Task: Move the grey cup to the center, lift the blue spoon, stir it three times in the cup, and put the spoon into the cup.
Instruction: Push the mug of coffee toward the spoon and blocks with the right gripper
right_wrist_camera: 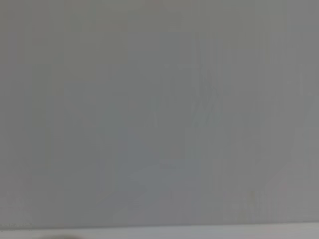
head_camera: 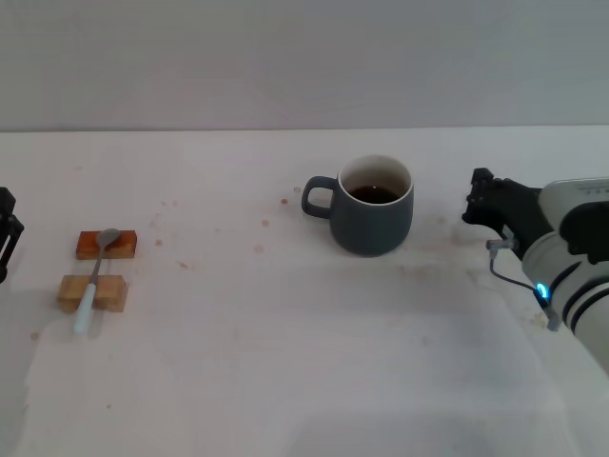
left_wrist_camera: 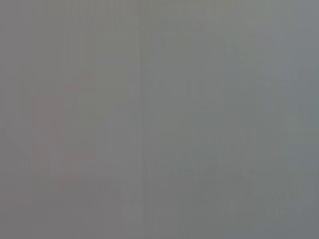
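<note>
While the grey cup [head_camera: 372, 217] stands upright on the white table [head_camera: 304, 362], a little right of the middle, I can see its loop handle pointing toward my left side and dark brown liquid inside its cream interior. Nothing touches it.

Well apart from it, far over on the left, the blue spoon [head_camera: 95, 279] lies across two small wooden blocks [head_camera: 99, 269]: its metal bowl rests on the reddish-brown block [head_camera: 107, 245] farther from me, and its pale blue handle crosses the lighter block [head_camera: 92, 292] nearer me, the tip overhanging toward the table.

My right gripper [head_camera: 483, 198] hovers just beside the cup on its right, not touching it; I cannot tell how its fingers are set. My left gripper [head_camera: 8, 233] sits at the table's left edge, near the blocks, only partly visible, its fingers unreadable. Both wrist views show plain grey, the right one also a white strip along the bottom.
</note>
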Robot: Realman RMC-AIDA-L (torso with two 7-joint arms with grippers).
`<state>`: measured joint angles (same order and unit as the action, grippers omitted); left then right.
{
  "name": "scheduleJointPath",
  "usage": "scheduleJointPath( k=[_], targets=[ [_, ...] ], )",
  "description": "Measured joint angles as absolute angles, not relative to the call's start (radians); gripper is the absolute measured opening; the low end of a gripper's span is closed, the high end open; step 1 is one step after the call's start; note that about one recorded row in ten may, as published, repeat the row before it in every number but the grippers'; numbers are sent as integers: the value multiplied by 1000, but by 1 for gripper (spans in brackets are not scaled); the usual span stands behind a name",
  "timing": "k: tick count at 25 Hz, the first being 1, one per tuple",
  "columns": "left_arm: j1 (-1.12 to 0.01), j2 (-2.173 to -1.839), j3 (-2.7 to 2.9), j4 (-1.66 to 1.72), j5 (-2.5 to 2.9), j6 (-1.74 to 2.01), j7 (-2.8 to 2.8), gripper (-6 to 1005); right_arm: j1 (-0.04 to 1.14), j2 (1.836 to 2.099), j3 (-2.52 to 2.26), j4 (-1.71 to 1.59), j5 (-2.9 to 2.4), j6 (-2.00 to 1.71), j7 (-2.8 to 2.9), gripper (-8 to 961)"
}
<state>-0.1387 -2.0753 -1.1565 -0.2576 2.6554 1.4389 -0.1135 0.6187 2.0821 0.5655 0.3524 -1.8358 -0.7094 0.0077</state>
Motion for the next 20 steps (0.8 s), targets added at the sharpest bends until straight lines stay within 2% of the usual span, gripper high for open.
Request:
scheduleJointPath(
  k=[20],
  targets=[
    [-152,-2075,-1157,-258,2658,1438,-113,798,649,2088,537,421,-1912,-619,-1,-1]
  ],
)
